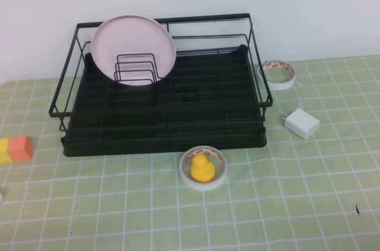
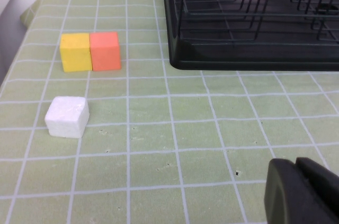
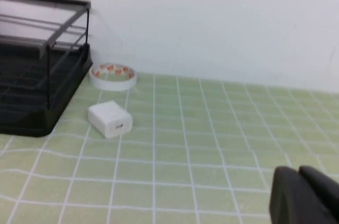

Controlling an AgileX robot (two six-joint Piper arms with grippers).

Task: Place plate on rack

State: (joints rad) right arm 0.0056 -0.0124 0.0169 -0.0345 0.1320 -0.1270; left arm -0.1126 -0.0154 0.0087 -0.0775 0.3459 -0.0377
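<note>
Plate (image 1: 134, 49) upright in rack (image 1: 214, 129) loops, upper left of the high view. We note the counter (image 1: 297, 203), green grid cloth against a white wall. Left gripper (image 2: 304, 192) and right gripper (image 3: 304, 195) both closed, empty, well above cloth.

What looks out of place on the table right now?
Only the yellow duck sitting inside a tape roll in front of the rack. The plate stands upright in the rack's loops. Left gripper and right gripper are shut, clear of everything.
</note>
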